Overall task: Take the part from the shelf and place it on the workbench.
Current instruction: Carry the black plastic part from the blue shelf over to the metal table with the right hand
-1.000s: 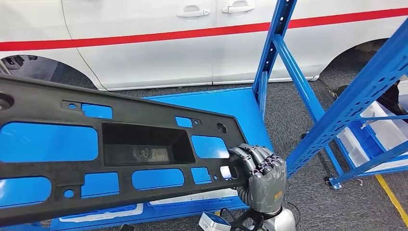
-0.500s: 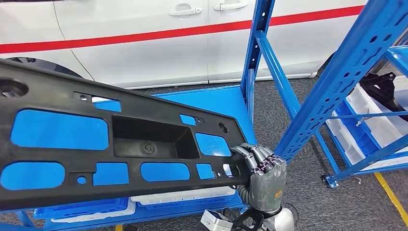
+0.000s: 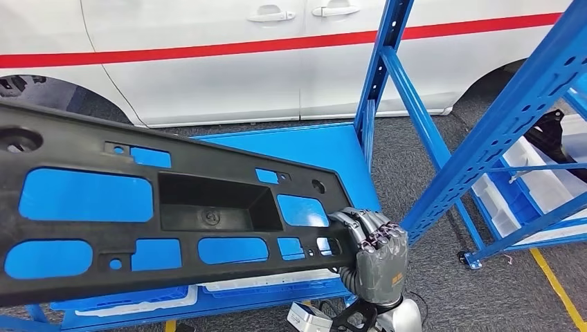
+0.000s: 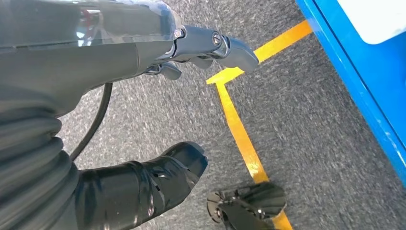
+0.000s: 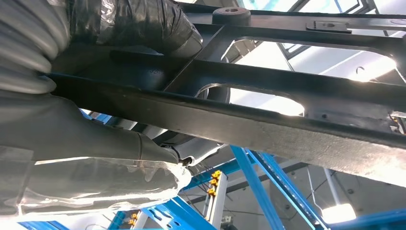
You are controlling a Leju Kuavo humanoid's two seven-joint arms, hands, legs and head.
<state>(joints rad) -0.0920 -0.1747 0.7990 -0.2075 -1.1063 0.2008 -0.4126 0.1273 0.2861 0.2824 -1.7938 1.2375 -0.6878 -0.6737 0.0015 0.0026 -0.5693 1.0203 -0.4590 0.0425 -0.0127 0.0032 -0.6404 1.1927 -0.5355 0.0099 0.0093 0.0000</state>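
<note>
Head view: right hand point(image 3: 374, 252) clamps the black part's point(image 3: 173, 207) end, lifted over the blue shelf point(image 3: 325, 149); left hand point(image 4: 143, 45) holds nothing; next, carry it to the workbench

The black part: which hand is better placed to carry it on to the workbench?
The right. The right hand already grips the end of the black part, held over the blue shelf. The left hand hangs over the carpeted floor, holding nothing and off the part.
</note>
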